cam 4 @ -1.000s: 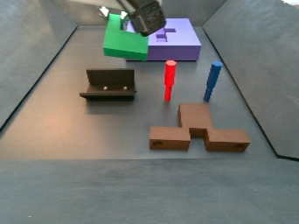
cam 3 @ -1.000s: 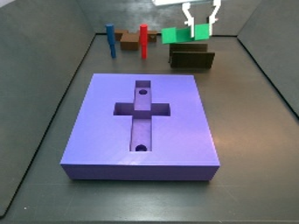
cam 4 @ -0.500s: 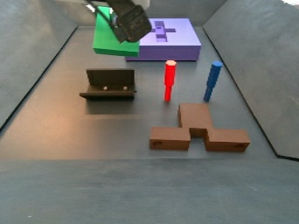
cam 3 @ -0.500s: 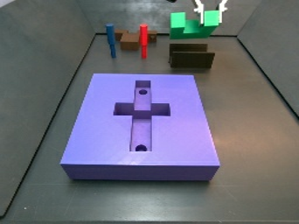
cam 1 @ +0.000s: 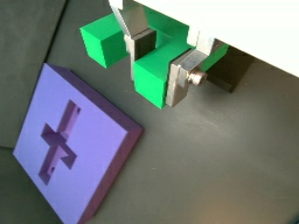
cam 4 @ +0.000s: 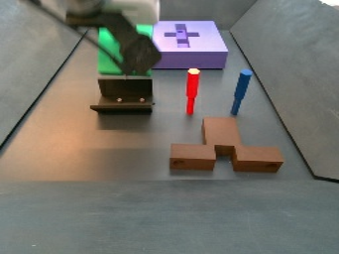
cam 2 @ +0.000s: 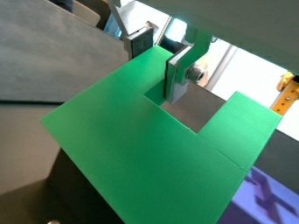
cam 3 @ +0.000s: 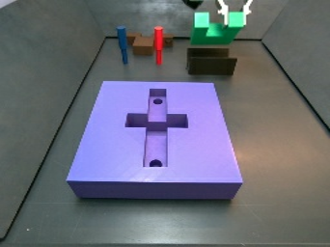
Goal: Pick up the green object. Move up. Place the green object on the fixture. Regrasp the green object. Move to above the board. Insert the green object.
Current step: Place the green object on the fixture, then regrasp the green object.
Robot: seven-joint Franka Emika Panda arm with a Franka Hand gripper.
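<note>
My gripper (cam 3: 233, 12) is shut on the green object (cam 3: 210, 27), a bright green U-shaped piece, and holds it in the air above the fixture (cam 3: 210, 64) at the far end of the floor. In a side view the gripper (cam 4: 134, 47) and the green object (cam 4: 111, 48) hang just over the dark fixture (cam 4: 123, 95). In both wrist views the silver fingers (cam 1: 180, 79) (cam 2: 180, 75) clamp one arm of the green object (cam 1: 146, 74) (cam 2: 128, 157). The purple board (cam 3: 161, 135) with its cross-shaped slot lies apart, and also shows in a wrist view (cam 1: 65, 144).
A red peg (cam 4: 193, 91) and a blue peg (cam 4: 243, 92) stand upright beside the fixture. Brown blocks (cam 4: 225, 145) lie near them. Grey walls close in the floor on both sides (cam 3: 52, 116).
My gripper has carried the green object upward and sideways until it hangs over the fixture. The board, pegs and blocks have not moved.
</note>
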